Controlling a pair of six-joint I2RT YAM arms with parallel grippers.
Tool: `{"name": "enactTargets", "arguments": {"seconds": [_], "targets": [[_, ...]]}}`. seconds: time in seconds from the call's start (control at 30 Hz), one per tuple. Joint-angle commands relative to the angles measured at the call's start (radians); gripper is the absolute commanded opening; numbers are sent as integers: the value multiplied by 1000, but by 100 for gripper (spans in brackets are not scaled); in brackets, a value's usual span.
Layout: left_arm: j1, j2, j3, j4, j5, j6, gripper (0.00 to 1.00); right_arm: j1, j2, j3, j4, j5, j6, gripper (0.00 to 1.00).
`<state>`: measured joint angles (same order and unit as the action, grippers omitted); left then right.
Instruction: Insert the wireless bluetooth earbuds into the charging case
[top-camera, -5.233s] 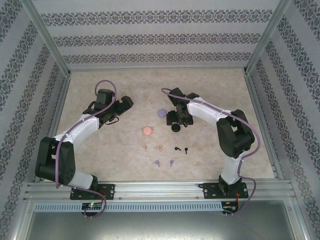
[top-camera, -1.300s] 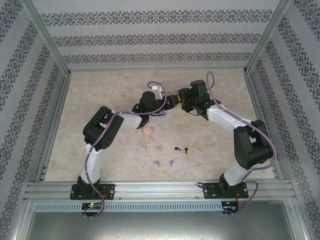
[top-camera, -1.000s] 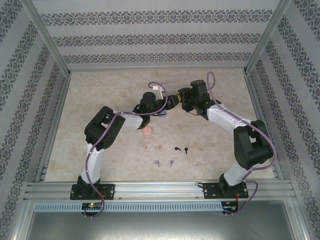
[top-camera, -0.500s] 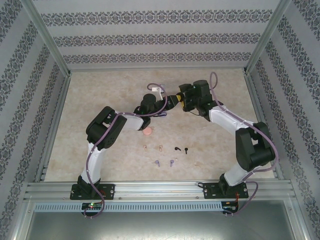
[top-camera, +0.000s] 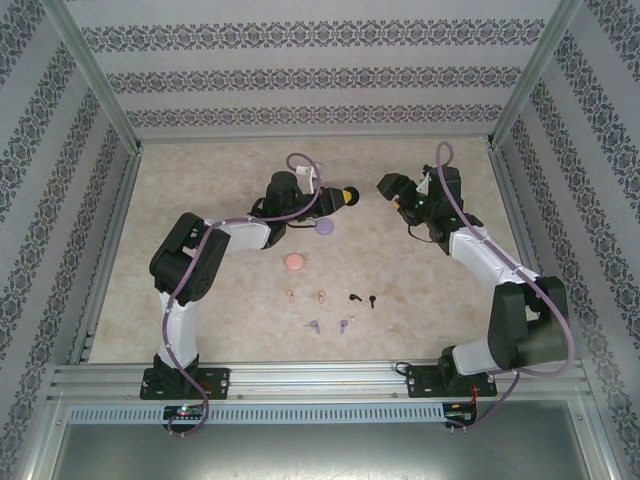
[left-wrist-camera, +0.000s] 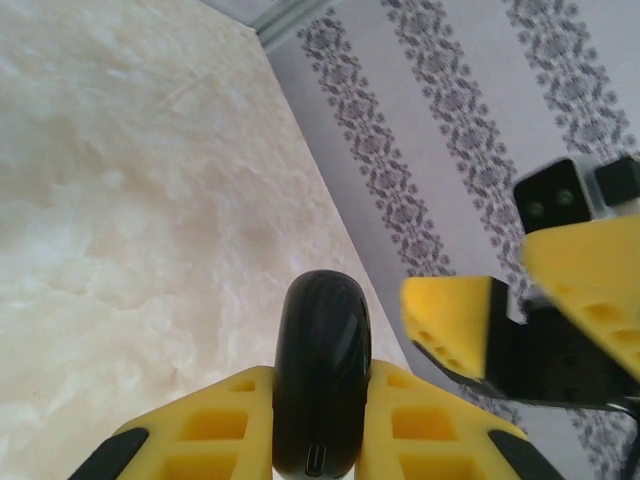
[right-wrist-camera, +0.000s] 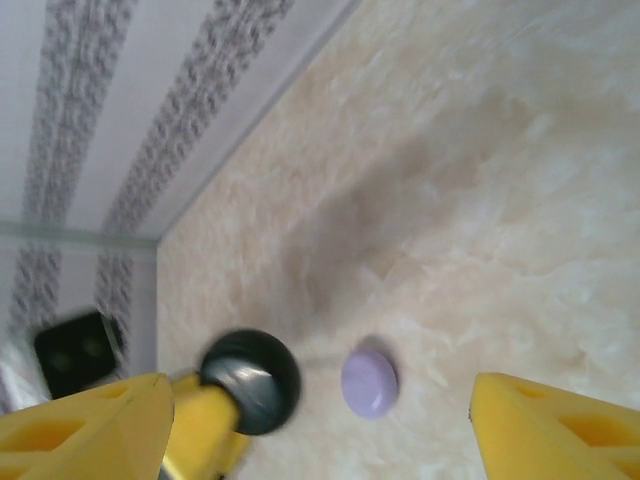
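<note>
The wireless bluetooth earbuds (top-camera: 321, 296) lie in pairs on the surface (top-camera: 200, 200), nearest the arm bases. Beyond them sit a pink case (top-camera: 295, 261) and a purple case (top-camera: 323, 227). Farthest back, the left hand (top-camera: 339, 198) is clenched on a black case (left-wrist-camera: 321, 340), and the right hand (top-camera: 388, 186) faces it, released.

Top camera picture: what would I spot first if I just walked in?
The left end effector pinches a round black case over the far half of the table. The right end effector hangs open, facing it. Six tiny earbuds lie in two rows nearer the front.
</note>
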<state>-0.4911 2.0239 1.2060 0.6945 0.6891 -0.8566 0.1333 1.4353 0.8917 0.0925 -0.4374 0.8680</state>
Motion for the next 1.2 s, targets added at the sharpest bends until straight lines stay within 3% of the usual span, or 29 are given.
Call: {"name": "enactTargets", "arguments": {"seconds": [0.0,0.17,0.4,0.9,1.17], "targets": [[3,-52,53,-122,133,116,0,-1,15,-25,77,-160,-240,77],[3,-55,86,-165,187,137,0,-1,40,-48,148,-260,-270,75],[3,-50,108,-179,191,137,0,0,92,-39,176,-297,-265,72],[-4,-90,110,-160,212,131,0,-40,205,-61,187,-252,-239,62],[-9,-98,104,-144,216,124,0,-66,50,-146,168,-307,-228,62]]}}
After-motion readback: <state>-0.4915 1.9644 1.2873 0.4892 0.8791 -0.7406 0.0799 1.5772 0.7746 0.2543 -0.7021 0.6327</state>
